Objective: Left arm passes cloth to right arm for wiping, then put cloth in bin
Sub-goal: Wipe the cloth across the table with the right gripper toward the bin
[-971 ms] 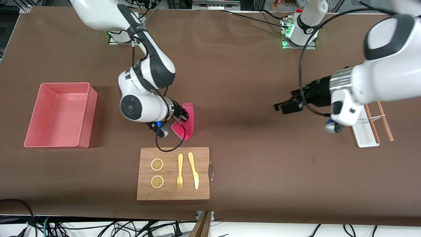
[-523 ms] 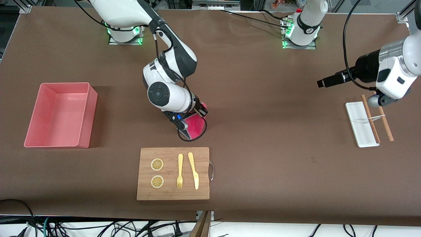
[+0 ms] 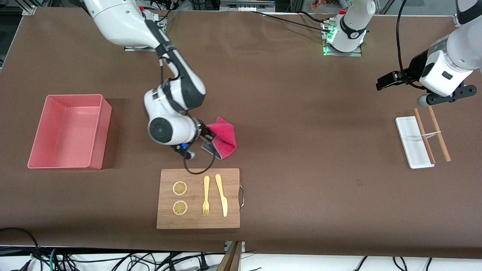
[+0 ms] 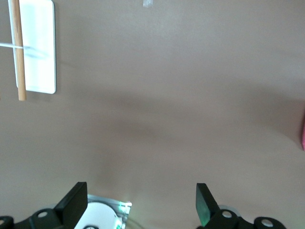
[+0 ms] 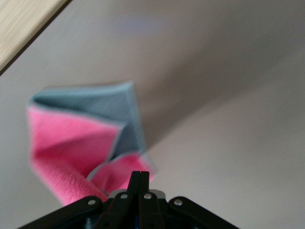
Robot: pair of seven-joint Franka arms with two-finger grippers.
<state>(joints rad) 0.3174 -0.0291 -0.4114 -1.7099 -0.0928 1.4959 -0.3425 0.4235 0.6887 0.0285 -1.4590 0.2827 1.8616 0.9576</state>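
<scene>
My right wrist view shows my right gripper point(image 5: 139, 183) pinched tight on the cloth point(image 5: 81, 143), pink face folded over grey, while the front view places that cloth point(image 3: 223, 137) over the table's middle, just farther from the front camera than the cutting board point(image 3: 198, 198) with its two lemon slices point(image 3: 180, 188), fork point(image 3: 206, 195) and knife point(image 3: 221, 194). My left gripper point(image 3: 388, 80) waits with fingers spread, up over the left arm's end near the small white board with wooden legs. The bin point(image 3: 68, 131) sits at the right arm's end, nothing in it.
</scene>
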